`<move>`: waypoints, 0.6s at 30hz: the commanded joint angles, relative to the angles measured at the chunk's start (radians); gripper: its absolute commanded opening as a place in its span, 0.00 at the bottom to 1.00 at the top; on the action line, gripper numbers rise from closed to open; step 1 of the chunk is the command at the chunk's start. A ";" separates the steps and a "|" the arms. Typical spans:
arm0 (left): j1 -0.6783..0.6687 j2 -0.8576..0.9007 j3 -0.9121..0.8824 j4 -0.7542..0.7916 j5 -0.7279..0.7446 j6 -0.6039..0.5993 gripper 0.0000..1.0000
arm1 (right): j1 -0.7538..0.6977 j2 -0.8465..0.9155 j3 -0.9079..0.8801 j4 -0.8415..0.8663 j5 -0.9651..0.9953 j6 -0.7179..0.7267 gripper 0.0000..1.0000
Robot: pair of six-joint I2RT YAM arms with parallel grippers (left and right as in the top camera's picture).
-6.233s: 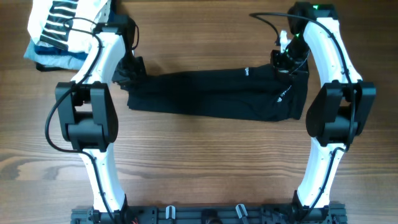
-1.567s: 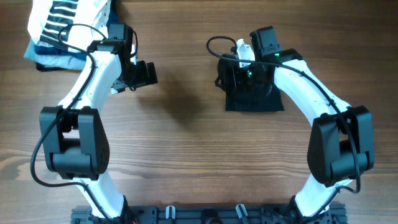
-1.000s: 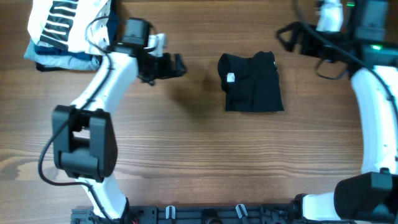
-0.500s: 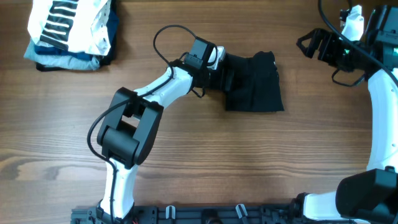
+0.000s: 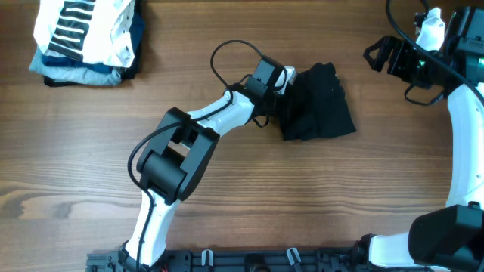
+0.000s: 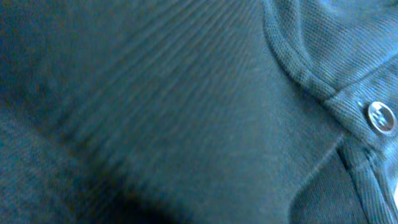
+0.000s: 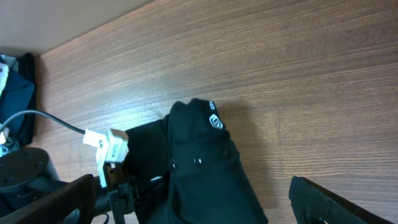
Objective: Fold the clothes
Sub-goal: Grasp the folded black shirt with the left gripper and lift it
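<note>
The clothes (image 5: 321, 109) lie as a small folded black bundle on the wooden table, slightly askew. My left gripper (image 5: 287, 98) reaches in from the left, and its fingers are buried in the bundle's left edge, shut on the fabric. Black cloth (image 6: 186, 112) fills the left wrist view, with one small button (image 6: 380, 116) showing and no fingers visible. My right gripper (image 5: 382, 57) hovers open at the far right, well away from the bundle. In the right wrist view it (image 7: 191, 183) looks down on the clothes (image 7: 205, 168) and the left gripper (image 7: 134, 186).
A stack of garments sits at the far left corner, with a white piece with black stripes (image 5: 83, 26) on top of blue folded pieces (image 5: 76, 72). The left arm's cable (image 5: 227, 57) loops above its wrist. Bare wood (image 5: 302, 196) lies in front of the bundle.
My left gripper has pushed further right into the bundle and closed a little more. The clothes have slid right and turned a little. The right arm has risen and opened its gripper.
</note>
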 commanded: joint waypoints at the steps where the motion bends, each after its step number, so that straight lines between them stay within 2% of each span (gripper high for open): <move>1: 0.014 0.013 -0.016 -0.034 0.005 -0.076 0.04 | 0.002 0.013 0.001 -0.004 0.019 -0.004 1.00; 5: 0.129 -0.136 -0.016 -0.090 0.006 -0.107 0.04 | 0.002 0.014 -0.003 -0.003 0.019 -0.003 0.99; 11: 0.325 -0.398 -0.016 -0.079 0.035 -0.205 0.04 | 0.003 0.039 -0.004 -0.005 0.019 -0.003 0.99; 13: 0.364 -0.436 -0.016 -0.044 0.035 -0.209 0.04 | 0.002 0.043 -0.011 -0.004 0.019 0.002 1.00; 18: 0.520 -0.463 -0.016 0.171 0.035 -0.313 0.04 | 0.003 0.057 -0.065 -0.001 0.019 0.000 1.00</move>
